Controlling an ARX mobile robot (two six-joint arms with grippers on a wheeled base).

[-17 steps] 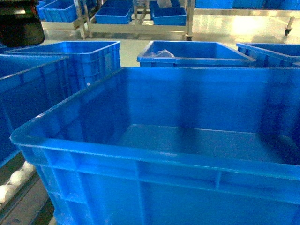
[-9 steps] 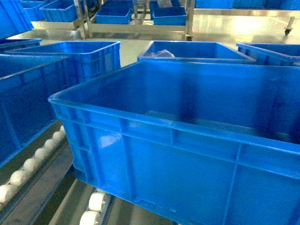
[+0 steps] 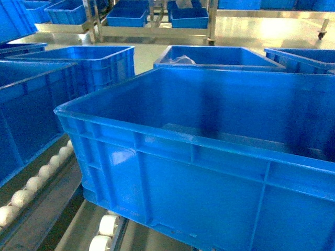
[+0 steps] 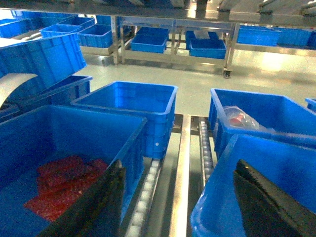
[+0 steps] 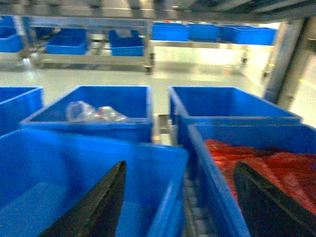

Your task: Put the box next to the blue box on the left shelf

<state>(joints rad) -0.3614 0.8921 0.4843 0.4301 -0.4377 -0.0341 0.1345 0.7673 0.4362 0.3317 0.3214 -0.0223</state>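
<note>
The box, a large open-top blue crate, rests empty on the white rollers of the left shelf. To its left, across a narrow gap, stands the blue box, with red material inside it. My left gripper is open over that gap; its right finger hangs inside the box's left wall. The right gripper is open astride the box's right wall. Neither gripper shows in the head view.
Behind the box stand two more blue crates, one holding a clear plastic bag. A crate with red contents sits close on the right. Metal racks with small crates line the far floor.
A second ago the box's rim was higher and nearer the camera; it then went down and away onto the rollers. Over the last half second it has stayed still.
</note>
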